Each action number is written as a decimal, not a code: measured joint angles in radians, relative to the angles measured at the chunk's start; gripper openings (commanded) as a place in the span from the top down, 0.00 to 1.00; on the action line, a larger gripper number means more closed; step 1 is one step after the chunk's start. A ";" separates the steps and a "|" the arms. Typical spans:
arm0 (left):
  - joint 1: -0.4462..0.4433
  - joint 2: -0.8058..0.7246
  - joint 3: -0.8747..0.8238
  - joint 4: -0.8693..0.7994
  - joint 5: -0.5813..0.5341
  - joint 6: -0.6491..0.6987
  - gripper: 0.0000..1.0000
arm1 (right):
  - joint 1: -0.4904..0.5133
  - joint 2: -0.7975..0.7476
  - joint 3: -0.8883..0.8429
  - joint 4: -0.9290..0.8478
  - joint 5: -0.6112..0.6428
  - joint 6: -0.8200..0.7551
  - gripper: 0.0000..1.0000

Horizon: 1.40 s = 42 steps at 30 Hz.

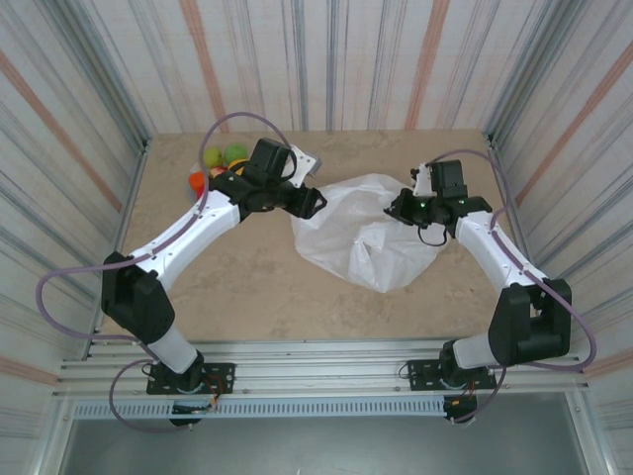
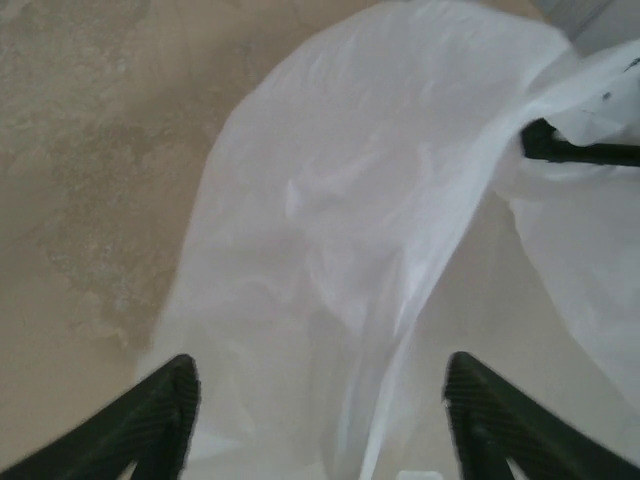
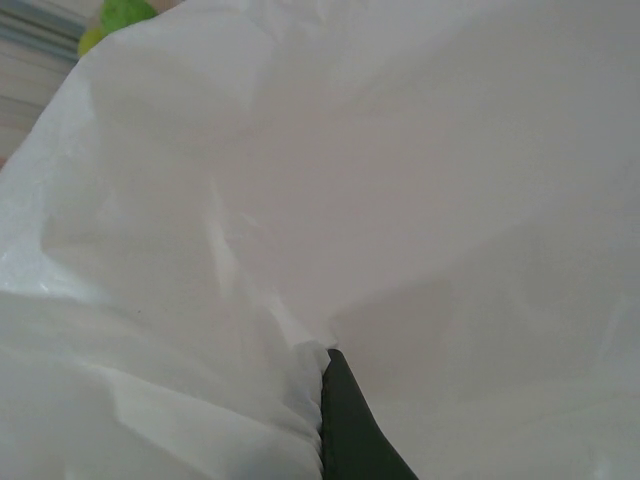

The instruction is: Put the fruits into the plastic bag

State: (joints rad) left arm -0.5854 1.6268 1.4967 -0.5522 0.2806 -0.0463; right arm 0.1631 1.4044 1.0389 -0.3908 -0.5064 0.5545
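The white plastic bag point(image 1: 364, 236) lies crumpled in the middle of the table. My right gripper point(image 1: 403, 207) is shut on the bag's right upper edge; in the right wrist view one dark finger point(image 3: 345, 425) shows with the film point(image 3: 300, 200) bunched against it. My left gripper point(image 1: 313, 202) hovers at the bag's left edge, its jaws wide open point(image 2: 320, 380) over the film point(image 2: 350, 200), holding nothing. The fruits sit at the back left: two green ones point(image 1: 213, 155) point(image 1: 235, 152) and some red and orange ones point(image 1: 198, 181), partly hidden by the left arm. A green fruit point(image 3: 125, 12) peeks over the bag.
Corrugated striped walls point(image 1: 89, 119) close in the table on three sides. Bare tabletop point(image 1: 237, 287) lies in front of the bag. In the left wrist view the right gripper's black finger point(image 2: 575, 150) shows pinching the bag's far edge.
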 measured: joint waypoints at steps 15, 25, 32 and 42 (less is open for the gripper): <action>0.296 -0.198 -0.119 0.113 0.119 -0.180 0.10 | 0.040 -0.055 -0.093 0.222 0.031 0.327 1.00; 0.488 -0.100 -0.145 0.053 -0.042 -0.213 0.11 | 0.040 -0.032 -0.092 0.276 0.037 0.347 1.00; 0.508 0.068 -0.049 -0.009 -0.100 -0.201 0.15 | 0.040 0.023 -0.087 0.288 0.019 0.313 1.00; 0.340 0.233 0.104 -0.068 -0.282 -0.132 0.18 | 0.020 0.050 -0.066 0.294 -0.023 0.275 1.00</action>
State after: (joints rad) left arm -0.2455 1.8599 1.6005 -0.6205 -0.0010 -0.1783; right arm 0.1833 1.4540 0.9726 -0.0967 -0.5289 0.8291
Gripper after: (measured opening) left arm 0.825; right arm 0.049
